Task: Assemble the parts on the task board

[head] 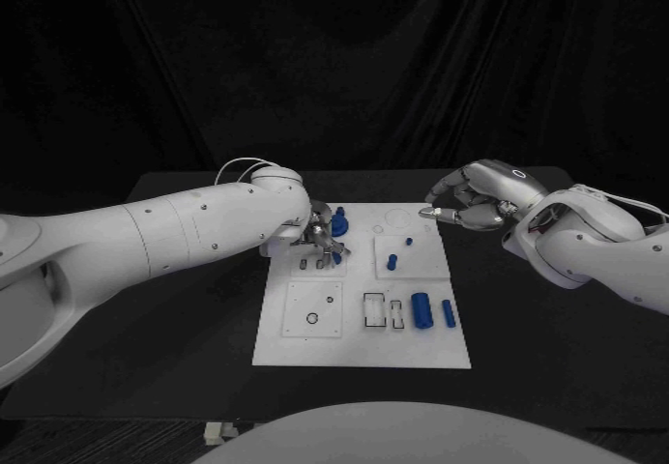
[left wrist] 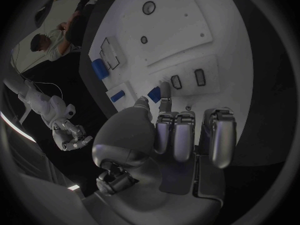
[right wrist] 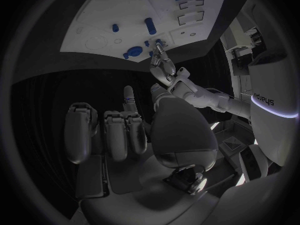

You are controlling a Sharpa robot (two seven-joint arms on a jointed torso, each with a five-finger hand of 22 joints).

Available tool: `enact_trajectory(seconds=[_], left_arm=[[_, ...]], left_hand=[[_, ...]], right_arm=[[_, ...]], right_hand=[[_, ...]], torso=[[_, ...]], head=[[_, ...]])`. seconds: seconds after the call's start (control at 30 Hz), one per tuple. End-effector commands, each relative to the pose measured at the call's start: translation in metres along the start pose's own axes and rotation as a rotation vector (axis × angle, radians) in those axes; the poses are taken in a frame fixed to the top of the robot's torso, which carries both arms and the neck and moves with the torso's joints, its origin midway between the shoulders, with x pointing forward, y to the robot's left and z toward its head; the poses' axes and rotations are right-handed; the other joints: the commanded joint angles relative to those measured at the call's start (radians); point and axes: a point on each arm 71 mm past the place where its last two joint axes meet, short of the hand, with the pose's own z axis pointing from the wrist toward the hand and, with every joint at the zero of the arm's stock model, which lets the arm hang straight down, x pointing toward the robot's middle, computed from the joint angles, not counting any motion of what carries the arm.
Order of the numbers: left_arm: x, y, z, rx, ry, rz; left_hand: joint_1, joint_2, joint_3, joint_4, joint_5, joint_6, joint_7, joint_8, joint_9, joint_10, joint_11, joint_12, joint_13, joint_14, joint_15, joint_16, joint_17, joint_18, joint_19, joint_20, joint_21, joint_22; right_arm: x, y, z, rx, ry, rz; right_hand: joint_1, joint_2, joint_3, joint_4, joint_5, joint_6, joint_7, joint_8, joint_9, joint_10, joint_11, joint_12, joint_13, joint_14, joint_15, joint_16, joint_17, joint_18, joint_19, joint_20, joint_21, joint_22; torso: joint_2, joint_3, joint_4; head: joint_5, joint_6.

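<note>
The white task board lies in the middle of the black table. My left hand hovers over its far left part and pinches a small blue part between thumb and a finger, just above two small slots. A bigger blue piece stands right behind that hand. My right hand hangs by the board's far right corner with its fingers curled in and nothing visible in them. A blue peg, a small blue stud, a blue block and a blue cylinder lie on the board.
Two empty rectangular frames sit beside the blue block. A square plate with round holes takes the board's near left. Bare black table surrounds the board on both sides, and a dark curtain hangs behind it.
</note>
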Motion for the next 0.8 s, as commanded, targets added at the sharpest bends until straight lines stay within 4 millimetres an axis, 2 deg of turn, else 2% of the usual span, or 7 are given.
enact_trajectory(seconds=[0.03,0.33,0.57,0.8], left_arm=[[0.0033,-0.0009,0.0006,0.009,0.04,-0.037],[0.0031,-0.0013,0.001,0.011,0.036,-0.045],[0.0028,-0.0024,0.0015,0.011,0.034,-0.047],[0.0021,-0.0029,0.0024,0.008,0.033,-0.048]], left_hand=[[0.011,-0.002,0.005,0.001,0.003,0.003,0.003,-0.008,-0.002,0.106,0.006,0.003,0.263,0.106,0.007,0.003,0.263,0.014,-0.005,0.003,-0.006,0.138],[0.011,-0.002,0.005,0.001,0.003,0.003,0.003,-0.008,-0.002,0.106,0.006,0.003,0.263,0.106,0.007,0.003,0.263,0.014,-0.005,0.003,-0.006,0.138],[0.016,-0.003,0.01,-0.003,0.004,0.003,0.003,-0.013,-0.004,0.106,0.007,0.003,0.263,0.106,0.008,0.003,0.263,0.014,-0.005,0.003,-0.006,0.139],[0.025,-0.003,0.02,-0.009,0.016,0.006,0.003,-0.019,-0.007,0.106,0.007,0.003,0.263,0.106,0.008,0.003,0.263,0.014,-0.005,0.004,-0.007,0.139]], right_arm=[[0.0007,-0.0015,-0.0007,0.013,0.003,0.0],[0.0008,-0.0016,-0.0007,0.014,0.002,-0.001],[0.0008,-0.0021,-0.001,0.015,0.002,-0.001],[0.001,-0.0021,-0.001,0.017,0.005,-0.001]], right_hand=[[0.006,0.007,0.001,-0.001,-0.004,0.007,-0.002,0.001,0.001,0.103,0.006,0.003,0.263,0.104,0.006,0.003,0.263,0.013,0.018,0.008,-0.002,0.205],[0.006,0.007,0.001,-0.001,-0.005,0.007,-0.002,0.001,0.001,0.103,0.006,0.003,0.263,0.104,0.006,0.003,0.263,0.013,0.017,0.008,-0.003,0.205],[0.007,0.007,0.0,-0.001,-0.005,0.007,-0.002,0.0,0.002,0.103,0.006,0.003,0.263,0.104,0.006,0.003,0.263,0.013,0.016,0.008,-0.005,0.205],[0.007,0.007,0.0,-0.001,-0.005,0.007,-0.002,0.0,0.002,0.103,0.006,0.003,0.263,0.104,0.006,0.003,0.263,0.013,0.016,0.008,-0.005,0.205]], torso=[[0.0,0.0,-0.0017],[0.0,0.0005,-0.0015],[-0.001,-0.0001,0.001],[-0.001,0.0003,-0.0009]], head=[[0.003,0.0],[0.006,0.0],[0.0,0.0],[-0.001,0.0]])
